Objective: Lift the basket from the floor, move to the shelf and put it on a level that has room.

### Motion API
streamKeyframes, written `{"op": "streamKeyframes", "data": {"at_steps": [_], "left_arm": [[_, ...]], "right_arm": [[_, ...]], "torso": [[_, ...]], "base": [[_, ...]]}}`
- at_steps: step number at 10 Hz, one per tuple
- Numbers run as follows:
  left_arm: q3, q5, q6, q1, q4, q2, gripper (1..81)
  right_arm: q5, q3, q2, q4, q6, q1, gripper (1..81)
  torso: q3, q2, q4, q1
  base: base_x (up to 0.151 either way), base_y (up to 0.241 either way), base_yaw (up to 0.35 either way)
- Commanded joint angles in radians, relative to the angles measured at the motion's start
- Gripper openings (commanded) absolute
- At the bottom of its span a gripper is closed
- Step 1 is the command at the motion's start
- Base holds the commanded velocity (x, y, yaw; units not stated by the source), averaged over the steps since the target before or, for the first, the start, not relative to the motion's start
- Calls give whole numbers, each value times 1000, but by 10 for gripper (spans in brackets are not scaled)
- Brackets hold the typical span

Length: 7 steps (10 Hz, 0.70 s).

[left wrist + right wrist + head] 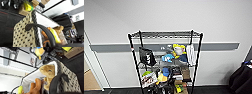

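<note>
White wall with a grey band ran behind the shelf (165, 62), and we faced it nearly square from the head camera. Its top level (165, 34) was a bare wire grid, while the tiers beneath were crowded with a black bag (146, 56), bright toys and boxes.

We had the basket (24, 36) close under both wrist cameras, its dark braided rim (35, 25) and white lining (36, 75) looming large. A dark loop handle (41, 29) arched right in front of the left wrist, and a matching handle (56, 83) curved just before the right one. We could not tell whether either pincer was open or clamped, since no fingertips showed; we judged each to be at its handle, but that was a reading, not something seen. A tan plush animal (48, 71) and orange and yellow toys sat inside, against the lining near the right pincer.

Beyond the left wrist lay dark carpet floor (8, 22) and the cluttered lower tier of the shelf, so the basket seemed low and near the rack's foot.

We saw several risks. The handles were soft loops, so uneven lifting could tilt the basket and spill the plush. Raising it close to the rack could snag the rim on a tier edge or the hanging bag.
</note>
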Motion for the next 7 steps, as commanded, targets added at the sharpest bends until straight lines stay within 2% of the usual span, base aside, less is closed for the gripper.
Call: {"op": "streamKeyframes", "data": {"at_steps": [1, 7], "left_arm": [[63, 16, 1, -107, 19, -24, 10], [63, 10, 0, -84, 37, -21, 10]], "right_arm": [[-4, 67, -35, 7, 2, 124, 10], [-2, 78, -39, 1, 2, 109, 10]], "torso": [[0, 0, 0, 0], [0, 0, 0, 0]], "base": [[97, 0, 0], [96, 0, 0]]}}
